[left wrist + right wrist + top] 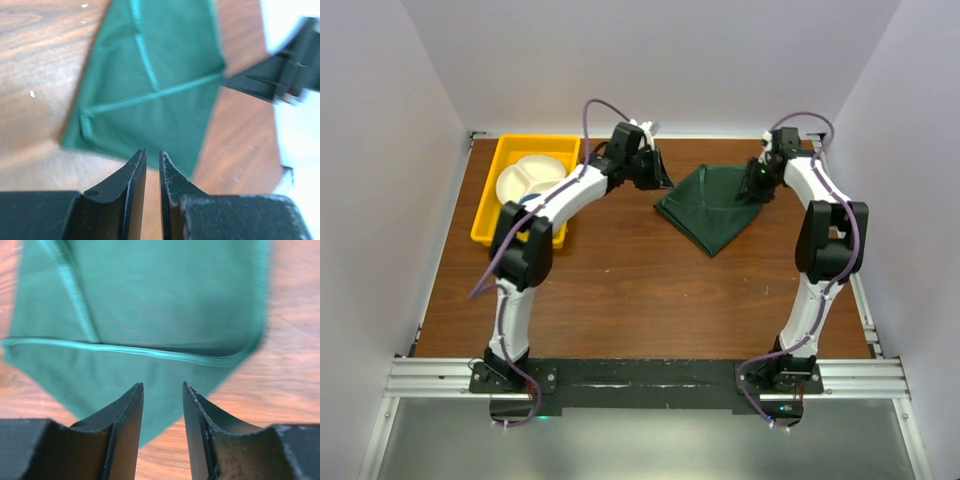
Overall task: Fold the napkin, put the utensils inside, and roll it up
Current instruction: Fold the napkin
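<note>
Overhead only: yellow tray; napkin all cams.

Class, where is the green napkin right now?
In the top view, the napkin lies just right of centre toward the back of the table, between the left gripper and the right gripper.

The napkin lies just right of centre on the table, the tray holding the plate far left.
</note>
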Controlling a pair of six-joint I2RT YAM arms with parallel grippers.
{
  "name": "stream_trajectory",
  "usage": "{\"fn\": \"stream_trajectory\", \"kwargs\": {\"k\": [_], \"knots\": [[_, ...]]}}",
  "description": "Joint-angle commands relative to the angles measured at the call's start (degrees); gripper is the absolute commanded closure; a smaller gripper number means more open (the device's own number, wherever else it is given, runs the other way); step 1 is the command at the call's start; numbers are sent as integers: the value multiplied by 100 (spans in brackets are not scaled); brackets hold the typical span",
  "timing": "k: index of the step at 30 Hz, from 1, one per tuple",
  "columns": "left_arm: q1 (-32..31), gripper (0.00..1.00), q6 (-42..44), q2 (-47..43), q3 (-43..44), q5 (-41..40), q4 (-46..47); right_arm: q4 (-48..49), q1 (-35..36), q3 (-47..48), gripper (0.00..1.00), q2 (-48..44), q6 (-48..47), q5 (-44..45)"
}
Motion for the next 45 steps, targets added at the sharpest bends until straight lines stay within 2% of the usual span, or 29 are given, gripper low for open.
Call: {"fn": "stream_trajectory", "kwargs": {"k": [1,4,7,12,16,22,35,39,42,45], "knots": [[33,79,194,-1348,-733,294,-513,-317,681,675,61,-23,-160,333],[16,78,335,-2323,-2049,383,-435,-257,999,878,65,118,-143,484],[33,77,458,-3246,-2911,330,-470,-256,1183,1159,69,442,-11,431],[33,77,696,-4188,-3407,58,-988,-406,1719,1502,69,881,-63,939],[33,76,679,-4636,-3644,5,-1059,-477,1913,1486,79,962,-28,1537],[51,76,643,-4620,-3584,-4,-963,-309,2062,1143,85,997,-107,1679],[42,76,503,-4531,-3460,198,-831,271,2449,-219,85,690,-55,1433],[42,76,441,-4584,-3574,250,-734,341,2660,-614,85,496,270,1196],[42,77,441,-4593,-3645,277,-699,324,2827,-764,84,259,577,1108],[68,77,441,-4611,-3715,268,-699,149,2889,-564,77,30,596,1221]]}}
